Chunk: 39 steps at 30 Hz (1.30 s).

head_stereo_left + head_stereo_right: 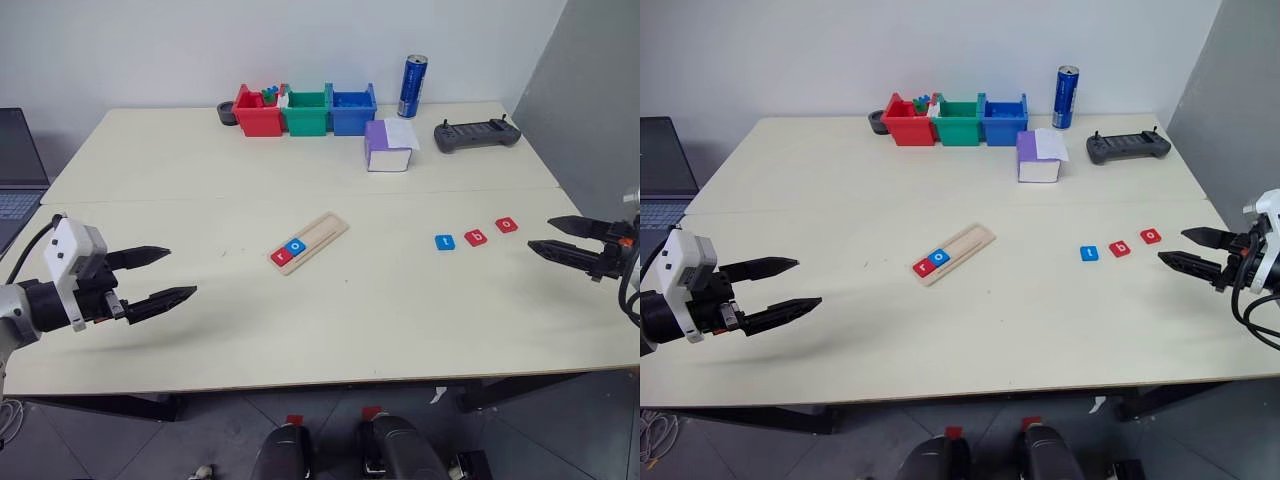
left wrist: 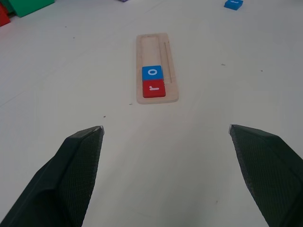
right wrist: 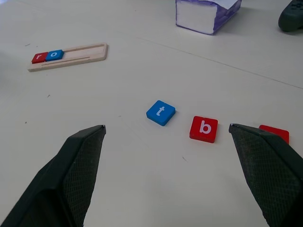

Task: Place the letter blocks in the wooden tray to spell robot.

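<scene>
table [image 1: 300,330]: big pale tabletop, pretty much everything sits on it
far edge stuff: red bin [image 1: 258,112], green bin [image 1: 306,112] and blue bin [image 1: 353,110] in a row, a blue can [image 1: 412,86] just right of them, a purple-and-white box [image 1: 389,145] a bit nearer, and a dark controller [image 1: 477,133] off to the far right. None of it matters for the spelling, I'd say
left gripper [image 1: 160,276]: hanging over the near left of the table, fingers spread wide, holding nothing
right gripper [image 1: 552,238]: at the right edge, fingers wide too, empty, just right of the loose tiles
wooden tray [image 1: 310,242]: middle of the table, lying at a slant
done so far: red r tile [image 1: 282,256] and blue o tile [image 1: 294,246] are sitting side by side at the tray's near-left end, so "ro" is in
still to go: blue t tile [image 1: 445,242], red b tile [image 1: 476,238] and red o tile [image 1: 507,225], lined up loose on the table well right of the tray
progress: two of five placed, I'd call it a bit under halfway
next up, my guess: the b, since it follows "ro", and the right gripper is closest
</scene>
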### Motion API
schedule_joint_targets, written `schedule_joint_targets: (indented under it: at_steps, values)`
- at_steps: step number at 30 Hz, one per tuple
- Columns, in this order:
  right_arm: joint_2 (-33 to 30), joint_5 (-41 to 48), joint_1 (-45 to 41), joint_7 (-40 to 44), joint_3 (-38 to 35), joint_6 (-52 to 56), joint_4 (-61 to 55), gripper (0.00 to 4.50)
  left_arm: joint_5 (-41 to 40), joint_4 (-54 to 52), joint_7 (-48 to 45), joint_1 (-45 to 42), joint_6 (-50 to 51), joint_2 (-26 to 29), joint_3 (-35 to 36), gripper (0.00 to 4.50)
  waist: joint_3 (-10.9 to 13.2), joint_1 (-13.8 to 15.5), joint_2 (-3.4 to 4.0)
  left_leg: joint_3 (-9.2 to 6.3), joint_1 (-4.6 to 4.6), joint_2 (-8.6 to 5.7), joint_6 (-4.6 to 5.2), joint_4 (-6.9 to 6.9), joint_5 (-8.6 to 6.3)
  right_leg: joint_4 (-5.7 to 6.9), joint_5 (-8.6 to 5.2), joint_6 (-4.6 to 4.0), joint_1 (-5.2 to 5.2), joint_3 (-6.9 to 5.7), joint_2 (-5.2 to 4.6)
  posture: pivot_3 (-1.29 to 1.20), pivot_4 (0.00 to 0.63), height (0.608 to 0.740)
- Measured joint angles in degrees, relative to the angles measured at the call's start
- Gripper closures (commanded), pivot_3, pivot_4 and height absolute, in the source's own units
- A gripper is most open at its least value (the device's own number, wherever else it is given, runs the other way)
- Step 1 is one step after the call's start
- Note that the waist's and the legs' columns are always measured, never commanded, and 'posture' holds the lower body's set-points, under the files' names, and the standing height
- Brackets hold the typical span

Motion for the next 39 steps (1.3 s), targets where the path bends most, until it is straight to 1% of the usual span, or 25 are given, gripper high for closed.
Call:
schedule_joint_targets:
  at_steps: [8,11,14,16,18,21,23,32,39]
  values:
    - [0.00,-0.04,-0.29,0.49,0.96,-0.04,0.17,0.06,1.18,0.01,1.40,-0.71,-0.15,-0.14,-1.81,0.00,0.00,0.00,0.00,0.00,0.00,0.00,0.00,0.00,0.00,0.00,0.00,0.00,0.00,0.00,0.00,0.00,0.150,0.740]
    - [0.25,0.01,-0.51,0.81,1.61,-0.01,-0.74,0.06,2.46,0.08,3.00,-3.06,-0.79,-1.36,-4.21,0.00,0.00,0.08,0.00,0.00,0.01,0.00,0.00,0.00,0.00,0.00,0.01,0.01,0.03,0.00,0.00,0.00,0.150,0.740]
    - [2.16,0.37,-1.26,0.99,3.56,0.83,-3.95,0.06,5.47,1.80,5.86,-9.37,-2.80,-5.10,-9.86,0.00,-0.01,0.12,0.00,-0.05,0.04,0.00,0.00,0.02,0.00,0.01,0.04,0.07,0.11,-0.02,0.01,0.00,0.150,0.740]
    - [4.45,0.64,-2.13,0.75,5.64,1.74,-6.95,0.06,8.77,3.81,8.69,-14.08,-4.68,-9.39,-15.35,0.00,-0.04,0.17,0.01,-0.06,0.03,-0.01,0.00,0.06,0.01,0.02,0.07,0.12,0.14,-0.02,0.02,0.00,0.150,0.740]
    - [6.19,1.16,-2.53,0.16,6.66,2.88,-9.08,0.06,11.54,5.39,10.62,-16.14,-6.33,-13.02,-19.60,0.00,-0.04,0.08,0.01,-0.04,-0.02,-0.01,-0.01,0.09,0.01,0.00,0.07,0.12,0.12,-0.01,0.02,0.00,0.150,0.740]
    - [9.48,2.73,-2.27,-1.55,7.90,5.15,-13.97,0.06,15.95,10.91,14.05,-18.79,-10.15,-19.41,-24.58,0.00,-0.04,0.10,-0.01,-0.07,-0.06,-0.01,-0.13,0.14,0.09,-0.01,0.07,0.12,0.12,-0.01,0.02,0.00,0.150,0.740]
    - [10.68,3.17,-1.59,-2.29,8.56,6.12,-16.11,0.06,16.88,12.45,14.89,-19.12,-11.52,-21.13,-26.35,0.00,-0.03,0.08,-0.03,-0.10,-0.12,-0.01,-0.14,0.22,0.09,-0.01,0.07,0.12,0.10,-0.02,0.03,0.00,0.150,0.740]
    - [12.39,7.10,2.12,-5.74,8.58,11.09,-25.70,0.06,21.04,26.08,16.11,-24.51,-19.93,-24.18,-26.91,0.00,-0.04,0.11,-0.03,-0.24,-0.07,0.00,0.05,0.48,-0.02,0.01,0.11,0.19,0.30,-0.14,0.03,0.00,0.150,0.740]
    - [15.01,7.95,2.59,-7.43,11.94,12.70,-29.59,0.06,23.70,35.23,16.06,-29.98,-24.53,-26.31,-28.34,0.00,-0.06,0.20,-0.08,-0.33,-0.11,0.00,0.05,0.54,-0.02,0.00,0.11,0.19,0.35,-0.23,0.03,0.00,0.150,0.740]
